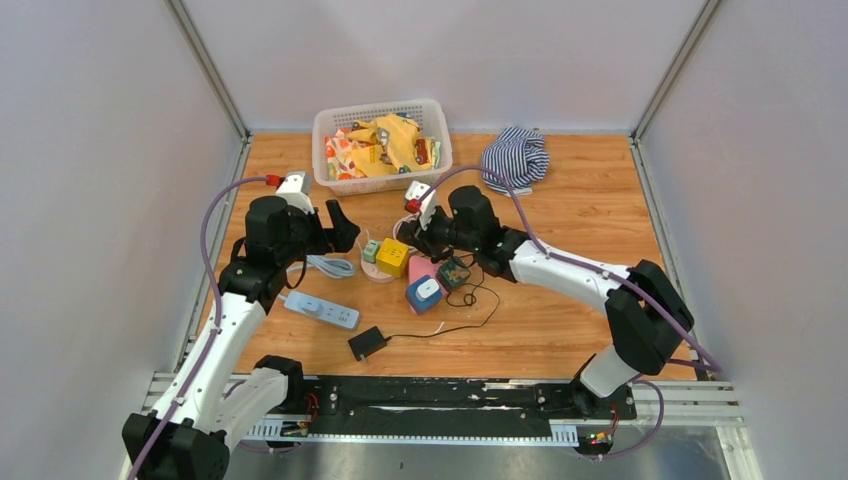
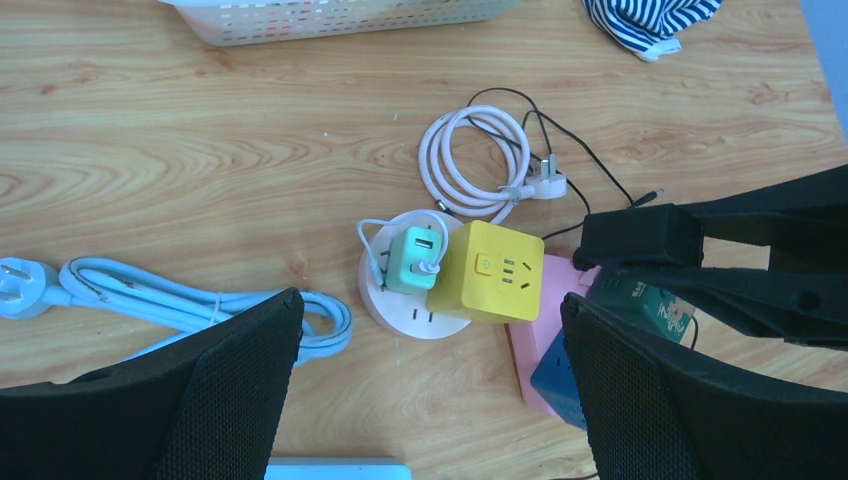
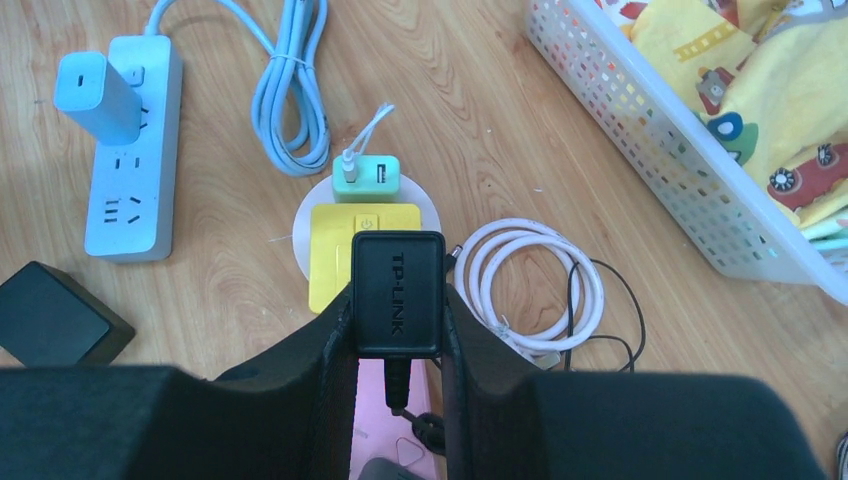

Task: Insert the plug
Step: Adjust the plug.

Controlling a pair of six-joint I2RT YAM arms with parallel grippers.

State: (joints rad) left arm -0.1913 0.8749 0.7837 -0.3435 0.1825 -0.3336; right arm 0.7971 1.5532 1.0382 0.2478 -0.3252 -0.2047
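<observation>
Where the right gripper (image 3: 397, 305) has its fingers closed tight on the black adapter (image 3: 397, 285), the adapter hangs just over the yellow cube socket (image 3: 365, 218) on a white round base (image 3: 428, 212). Left gripper (image 2: 430, 308) is spread wide, holding nothing, above the same cluster.

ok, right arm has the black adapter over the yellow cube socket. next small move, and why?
Probably ease the right gripper down, bringing the black adapter onto the socket face of the yellow cube. The adapter is clamped between the fingers and overlaps the cube in the right wrist view, but the left wrist view shows it apart from the cube, not yet seated.
</observation>
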